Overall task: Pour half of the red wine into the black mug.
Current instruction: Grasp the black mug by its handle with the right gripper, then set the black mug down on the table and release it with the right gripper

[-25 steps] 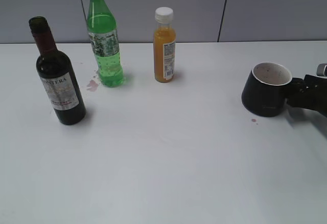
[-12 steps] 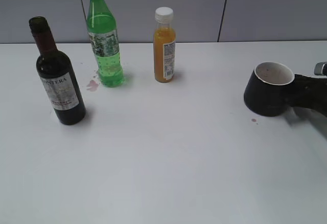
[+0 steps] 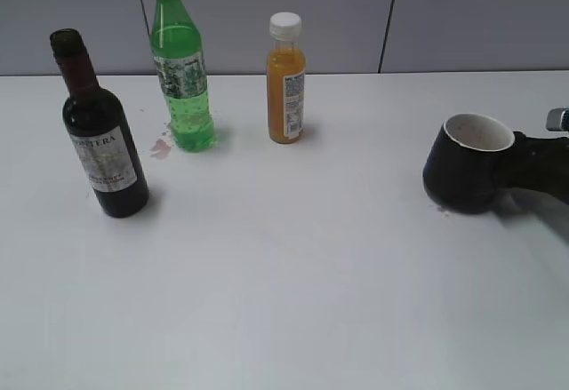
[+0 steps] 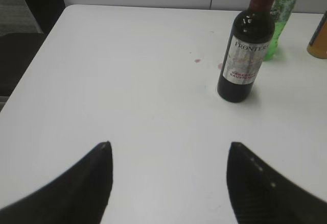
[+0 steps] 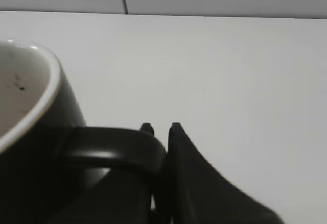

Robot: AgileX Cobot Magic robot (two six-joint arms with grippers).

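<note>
The red wine bottle stands upright at the left of the white table, dark glass with a white label; it also shows in the left wrist view. The black mug with a white, pink-speckled inside is at the right, tilted a little; it also shows in the right wrist view. My right gripper is shut on the mug's loop handle and shows at the right edge of the exterior view. My left gripper is open and empty, high over bare table, well short of the wine bottle.
A bright green plastic bottle and a small orange juice bottle stand at the back of the table. Small pink stains lie beside the green bottle. A grey panel wall runs behind.
The mug has shifted slightly and tilted in my right gripper, now covering the small pink spot on the table in front of it. The bottles have not moved.
</note>
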